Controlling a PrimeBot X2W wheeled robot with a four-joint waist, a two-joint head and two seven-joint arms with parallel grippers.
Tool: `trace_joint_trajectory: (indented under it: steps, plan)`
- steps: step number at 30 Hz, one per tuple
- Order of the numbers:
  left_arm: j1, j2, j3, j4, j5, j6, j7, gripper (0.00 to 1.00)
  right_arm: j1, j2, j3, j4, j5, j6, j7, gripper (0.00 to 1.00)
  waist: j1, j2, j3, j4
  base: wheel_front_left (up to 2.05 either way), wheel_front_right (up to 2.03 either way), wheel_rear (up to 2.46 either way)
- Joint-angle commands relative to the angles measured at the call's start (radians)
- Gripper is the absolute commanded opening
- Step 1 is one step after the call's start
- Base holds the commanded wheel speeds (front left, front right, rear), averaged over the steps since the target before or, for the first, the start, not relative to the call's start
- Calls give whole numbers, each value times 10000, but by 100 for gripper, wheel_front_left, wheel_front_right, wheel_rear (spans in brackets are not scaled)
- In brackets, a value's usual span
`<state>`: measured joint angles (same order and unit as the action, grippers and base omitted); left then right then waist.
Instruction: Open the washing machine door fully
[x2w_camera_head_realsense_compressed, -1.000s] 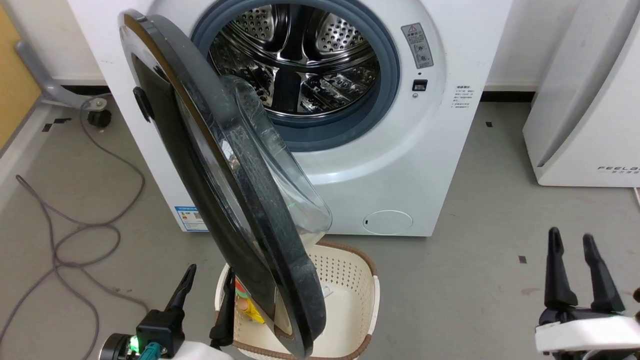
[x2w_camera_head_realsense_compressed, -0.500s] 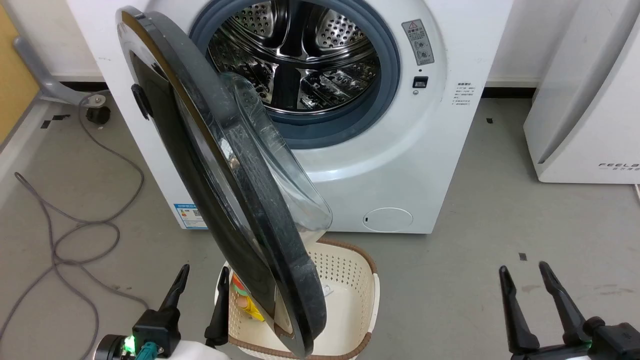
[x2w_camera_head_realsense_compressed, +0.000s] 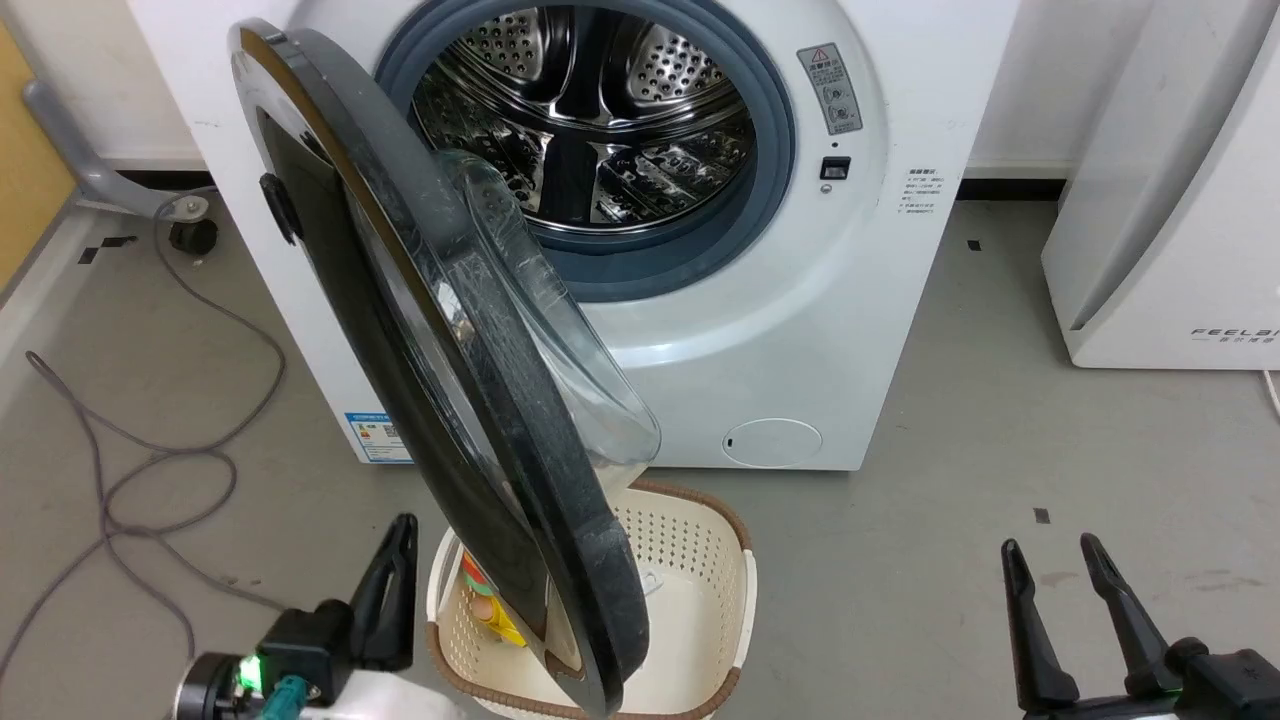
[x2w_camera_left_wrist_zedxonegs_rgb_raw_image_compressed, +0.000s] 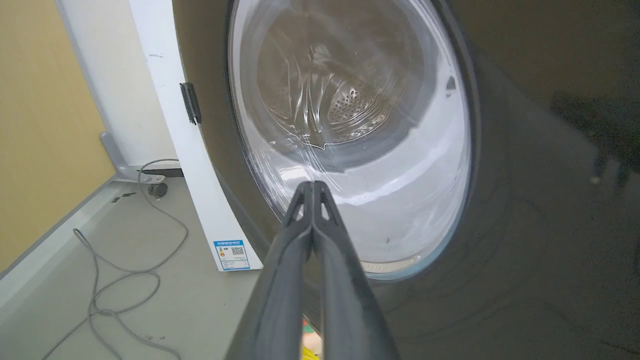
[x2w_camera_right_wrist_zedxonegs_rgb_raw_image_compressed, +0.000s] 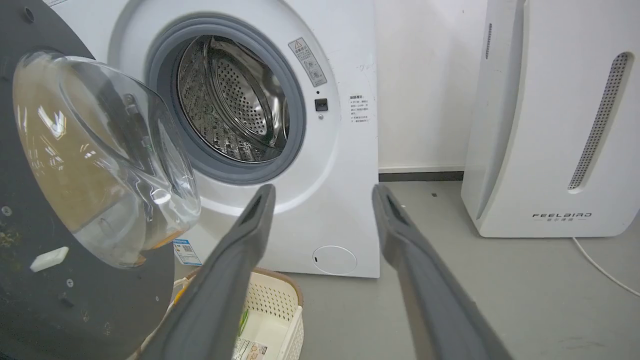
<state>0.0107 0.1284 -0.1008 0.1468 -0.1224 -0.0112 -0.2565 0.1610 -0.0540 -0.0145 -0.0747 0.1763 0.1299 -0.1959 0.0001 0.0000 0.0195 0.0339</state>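
The washing machine (x2w_camera_head_realsense_compressed: 800, 330) is a white front-loader with a grey rubber ring and a steel drum (x2w_camera_head_realsense_compressed: 590, 110). Its door (x2w_camera_head_realsense_compressed: 470, 400), a black disc with a bulging glass bowl (x2w_camera_head_realsense_compressed: 560, 340), stands partly open, swung out on its left-hand hinge with its edge towards me. My left gripper (x2w_camera_head_realsense_compressed: 395, 585) is shut with nothing in it, low on the door's outer side. In the left wrist view its closed tips (x2w_camera_left_wrist_zedxonegs_rgb_raw_image_compressed: 312, 187) point at the door's glass window (x2w_camera_left_wrist_zedxonegs_rgb_raw_image_compressed: 350, 125); whether they touch it cannot be told. My right gripper (x2w_camera_head_realsense_compressed: 1050, 545) stands open at the lower right, away from the door.
A cream perforated basket (x2w_camera_head_realsense_compressed: 748, 590) holding a few items sits on the floor under the door's lower edge. A grey cable (x2w_camera_head_realsense_compressed: 150, 470) loops across the floor at the left. The white FEELBIRD appliance (x2w_camera_head_realsense_compressed: 1160, 200) stands to the right of the washer.
The left gripper's fingers have come together and it has moved slightly up and to the left. The right gripper dropped lower a second ago, then stayed put. The door has not visibly moved.
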Motion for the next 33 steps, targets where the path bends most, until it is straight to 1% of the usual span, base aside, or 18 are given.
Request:
trace_joint_trajectory:
  steps: [1, 8, 16, 22, 27, 30, 33]
  plan:
    - [-173, 37, 33, -148, -11, 46, -53, 0, 73, 37, -13, 26, 85, 8, -72, 100, -1, 0, -5, -1, 0, 0, 0]
    - [-443, 141, 334, -1671, -199, 252, 115, 0, 98, 37, -52, 122, 172, 8, -110, 100, -1, 0, -66, 3, 0, 0, 0]
    - [-915, 418, 676, -4145, -39, 622, 544, 0, 108, 37, -66, 239, 300, 8, -168, 100, -1, 0, -118, -88, 0, 0, 0]
    - [-1581, 530, 649, -6083, 23, 637, 723, 0, 153, 37, -140, 303, 433, 8, -263, 100, -1, 0, -81, -150, 0, 0, 0]
    - [-2161, 388, 102, -7404, -65, 468, 1071, 0, 185, 37, -187, 345, 470, 8, -316, 100, -1, 0, -76, -177, 0, 0, 0]
    - [-2283, 119, -668, -7825, -302, 258, 1476, 0, 189, 37, -205, 339, 440, 8, -336, 100, -1, 0, -61, -203, 0, 0, 0]
    - [-2162, -144, -1674, -7892, -719, -23, 1961, 0, 167, 37, -197, 309, 386, 8, -345, 100, -1, 0, -51, -219, 0, 0, 0]
